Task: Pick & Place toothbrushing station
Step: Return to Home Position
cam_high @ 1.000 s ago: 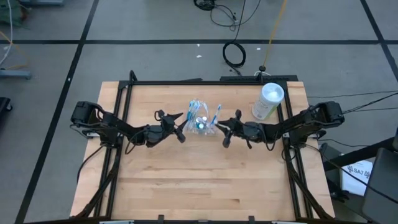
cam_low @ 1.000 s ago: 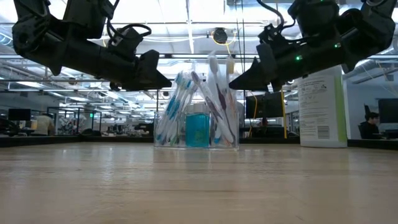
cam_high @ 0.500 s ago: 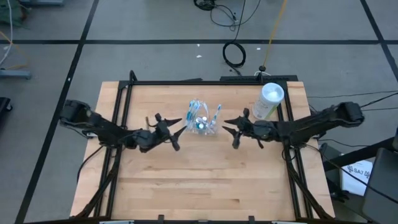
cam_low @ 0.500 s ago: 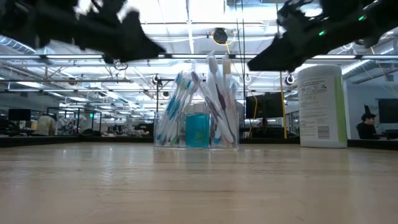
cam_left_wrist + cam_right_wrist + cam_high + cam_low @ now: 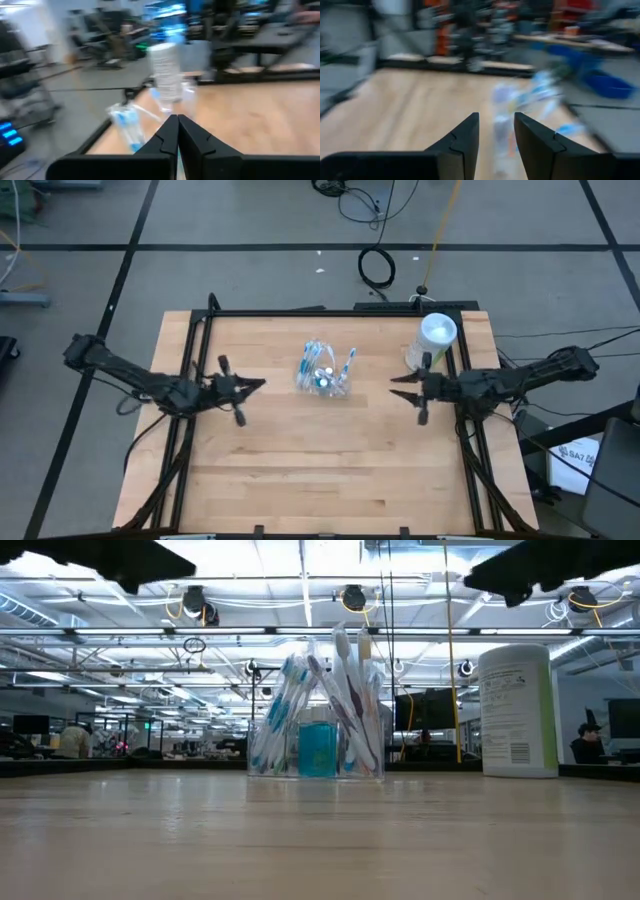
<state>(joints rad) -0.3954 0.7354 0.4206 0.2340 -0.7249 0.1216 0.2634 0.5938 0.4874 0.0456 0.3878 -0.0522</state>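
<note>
No readable text anywhere.

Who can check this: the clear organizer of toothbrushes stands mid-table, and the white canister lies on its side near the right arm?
Not quite: the white canister stands upright near the right arm, as the low view shows. The clear organizer does stand mid-table.

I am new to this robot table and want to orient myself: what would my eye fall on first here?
The clear container, stuffed with toothbrushes on both sides of a blue bottle, stands on the table, central and toward the back. A tall white canister stands at the back right corner. The left gripper, shut, and the right gripper, open, hang apart from it on either side.
</note>
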